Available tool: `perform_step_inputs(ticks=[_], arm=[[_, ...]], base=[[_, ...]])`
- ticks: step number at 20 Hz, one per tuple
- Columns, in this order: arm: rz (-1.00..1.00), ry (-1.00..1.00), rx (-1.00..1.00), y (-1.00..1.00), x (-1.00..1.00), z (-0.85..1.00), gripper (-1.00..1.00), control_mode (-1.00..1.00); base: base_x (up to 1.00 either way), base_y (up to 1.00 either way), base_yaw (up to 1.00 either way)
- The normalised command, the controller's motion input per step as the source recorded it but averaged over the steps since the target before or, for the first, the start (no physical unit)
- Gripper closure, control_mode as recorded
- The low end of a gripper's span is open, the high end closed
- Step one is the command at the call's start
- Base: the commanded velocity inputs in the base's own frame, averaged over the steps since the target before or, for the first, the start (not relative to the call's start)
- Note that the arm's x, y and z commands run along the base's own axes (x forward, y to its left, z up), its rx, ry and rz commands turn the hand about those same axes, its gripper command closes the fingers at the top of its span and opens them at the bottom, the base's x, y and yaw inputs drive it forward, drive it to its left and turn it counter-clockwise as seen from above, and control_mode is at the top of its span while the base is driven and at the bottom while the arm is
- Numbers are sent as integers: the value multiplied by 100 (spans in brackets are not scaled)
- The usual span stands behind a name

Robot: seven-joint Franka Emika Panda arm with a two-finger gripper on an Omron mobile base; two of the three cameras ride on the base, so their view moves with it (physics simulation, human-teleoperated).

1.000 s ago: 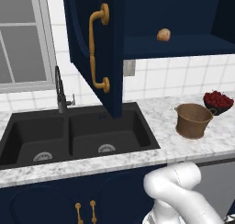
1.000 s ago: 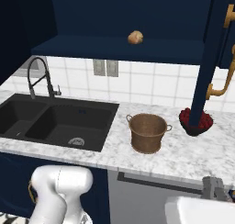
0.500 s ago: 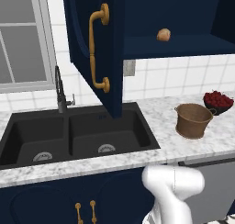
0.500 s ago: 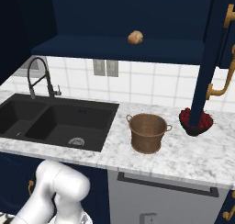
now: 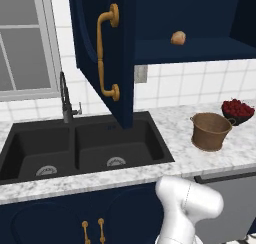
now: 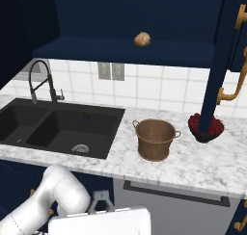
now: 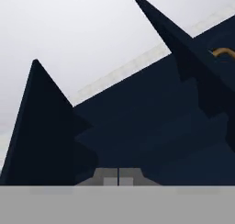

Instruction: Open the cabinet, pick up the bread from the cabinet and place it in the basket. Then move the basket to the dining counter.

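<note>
The cabinet [image 5: 190,18] stands open, with its left door [image 5: 107,53] swung out over the sink and its right door [image 6: 226,60] swung out beside the fruit bowl. The bread [image 5: 178,37] [image 6: 142,39], a small golden-brown bun, lies on the cabinet's lower shelf. The brown basket [image 5: 210,131] [image 6: 155,139] stands upright on the marbled top below it. My gripper [image 7: 118,178] [image 6: 101,202] is shut on nothing, low in front of the counter and pointing up at the open cabinet. The dining counter is out of view.
A black double sink [image 5: 82,150] with a dark faucet [image 5: 66,98] takes up the counter's left part. A dark bowl of red fruit [image 5: 237,109] [image 6: 206,127] sits right of the basket. Low navy cabinets [image 5: 75,218] and a grey appliance front [image 6: 173,205] are below.
My arm has swung: in the right base view the hand moved from the lower right to the lower middle-left. Bread, basket and doors are as before.
</note>
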Motion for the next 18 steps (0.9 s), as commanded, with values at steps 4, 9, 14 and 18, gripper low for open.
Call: perform_step_inputs(ticks=[4,9,14,18], arm=[[-7,13,-35,100,91,41,100,-100],[-17,34,-33,65,100,37,100,-100],[-28,54,-29,2,100,11,100,-100],[-28,59,-29,0,100,0,100,-100]], base=[[0,0,0],[0,0,0],[0,0,0],[0,0,0]])
